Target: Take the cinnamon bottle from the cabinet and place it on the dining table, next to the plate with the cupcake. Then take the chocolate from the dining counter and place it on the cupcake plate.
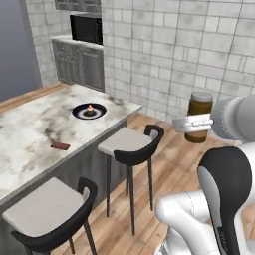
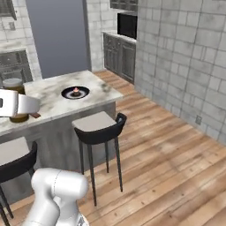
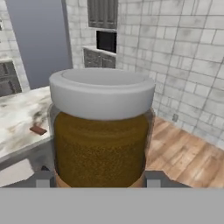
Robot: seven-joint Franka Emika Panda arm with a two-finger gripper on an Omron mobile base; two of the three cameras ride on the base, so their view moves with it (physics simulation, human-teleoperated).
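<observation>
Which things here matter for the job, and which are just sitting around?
Job:
- cinnamon bottle, upright, gripped in the hand
- plate with the cupcake, on the counter
- chocolate, lying on the counter nearer the stools

Just around:
- two stools
- microwave
- cabinets on the far wall

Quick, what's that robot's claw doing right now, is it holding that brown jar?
Gripper: closed on the cinnamon bottle, holding it upright in the air, away from the dining table.

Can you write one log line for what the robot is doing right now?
held: cinnamon bottle in jaws, upright | plate with cupcake on table | chocolate on table, untouched
</observation>
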